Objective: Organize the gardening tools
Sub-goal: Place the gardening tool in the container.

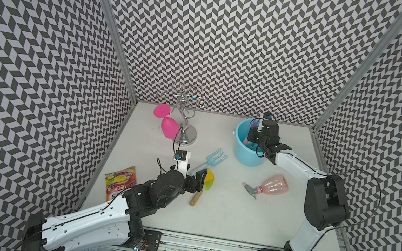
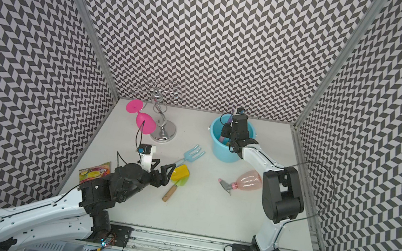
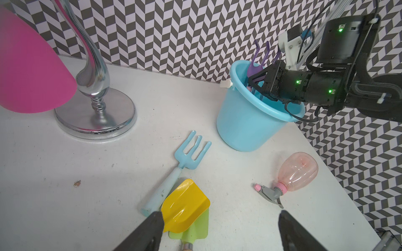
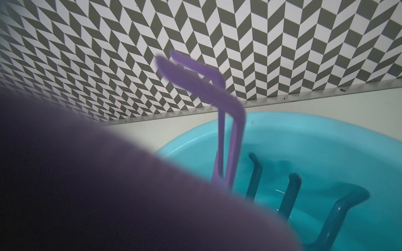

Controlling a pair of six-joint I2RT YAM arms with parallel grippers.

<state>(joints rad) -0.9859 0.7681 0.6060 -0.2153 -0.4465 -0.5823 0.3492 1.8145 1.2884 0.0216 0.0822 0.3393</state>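
Left gripper [image 3: 219, 215] spread wide beside scoop [image 3: 185, 204] and trowel [image 3: 196, 231]; my right gripper [image 3: 253, 83] pinched tight down in bucket [image 3: 243, 121] around purple rake [image 3: 253, 65]

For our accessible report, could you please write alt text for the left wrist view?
The open left gripper hovers by a yellow scoop lying on a green trowel, with a blue fork and a pink spray bottle nearby on the table. Beyond, the right gripper reaches into a blue bucket that holds a purple rake.
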